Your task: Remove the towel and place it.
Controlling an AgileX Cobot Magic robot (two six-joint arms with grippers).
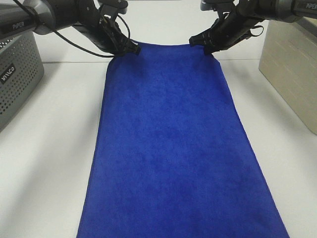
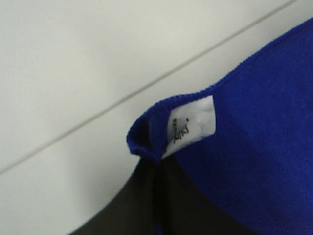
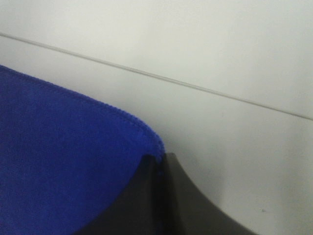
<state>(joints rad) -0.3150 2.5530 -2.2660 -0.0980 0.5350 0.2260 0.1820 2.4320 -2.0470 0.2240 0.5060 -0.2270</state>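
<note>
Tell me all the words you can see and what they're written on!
"PiPER": white letters on the left arm.
"PiPER": on the right arm too.
"MINIGO", or close to it, hard to read: on the label of the grey basket.
Small black print on the white tag at the towel corner: too blurred to read.
</note>
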